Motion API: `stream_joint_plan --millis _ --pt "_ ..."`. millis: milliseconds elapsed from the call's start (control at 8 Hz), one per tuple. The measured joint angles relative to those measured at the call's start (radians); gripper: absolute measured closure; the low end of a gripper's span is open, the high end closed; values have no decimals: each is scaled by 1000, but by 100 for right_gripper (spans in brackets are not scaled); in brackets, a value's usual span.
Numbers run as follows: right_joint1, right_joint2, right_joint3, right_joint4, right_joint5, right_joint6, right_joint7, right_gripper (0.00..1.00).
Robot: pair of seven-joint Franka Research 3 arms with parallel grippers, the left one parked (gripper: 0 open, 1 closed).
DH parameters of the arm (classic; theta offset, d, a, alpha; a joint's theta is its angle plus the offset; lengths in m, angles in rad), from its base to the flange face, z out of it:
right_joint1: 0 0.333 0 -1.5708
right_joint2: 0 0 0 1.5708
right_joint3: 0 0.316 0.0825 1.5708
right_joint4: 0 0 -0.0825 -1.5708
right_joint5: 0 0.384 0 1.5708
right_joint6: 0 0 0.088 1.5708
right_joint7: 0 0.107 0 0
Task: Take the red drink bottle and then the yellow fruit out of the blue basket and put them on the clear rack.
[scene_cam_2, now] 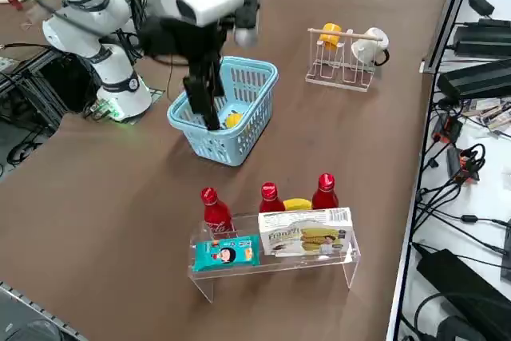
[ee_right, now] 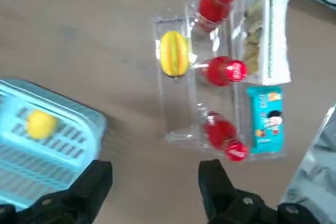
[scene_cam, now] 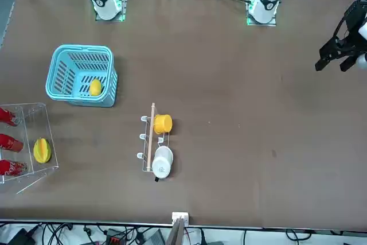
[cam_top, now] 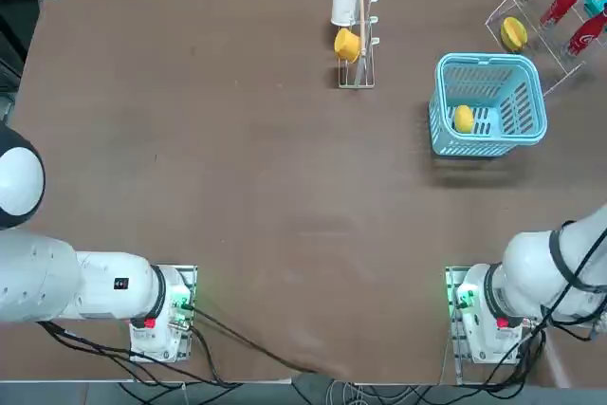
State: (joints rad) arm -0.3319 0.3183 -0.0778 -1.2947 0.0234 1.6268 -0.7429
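Hanging above the surface near the blue basket, the right hand is released, its two fingers spread wide and pointing down. In the right side view the fingers overlap the basket; their height above it I cannot tell. The yellow fruit lies inside the basket, toward its near left corner. Bare surface separates basket from clear rack, which stands at the surface's far right corner bearing three red drink bottles, a streaked yellow fruit and two packages. Wide open room runs leftward from the basket, past the cup stand near the far edge.
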Motion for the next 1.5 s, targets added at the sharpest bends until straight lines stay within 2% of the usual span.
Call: stream_joint_plan --millis 250,500,875,1125,1250,1500 --pt "84 -77 3 -73 0 -25 196 0" --pt "154 -155 5 -208 1 17 363 0" --pt "261 -326 7 -550 1 214 591 0" --pt "291 -441 13 -810 1 383 669 0" --pt "300 -478 26 -912 1 449 711 0" --pt "305 -509 42 -1021 1 510 746 0"
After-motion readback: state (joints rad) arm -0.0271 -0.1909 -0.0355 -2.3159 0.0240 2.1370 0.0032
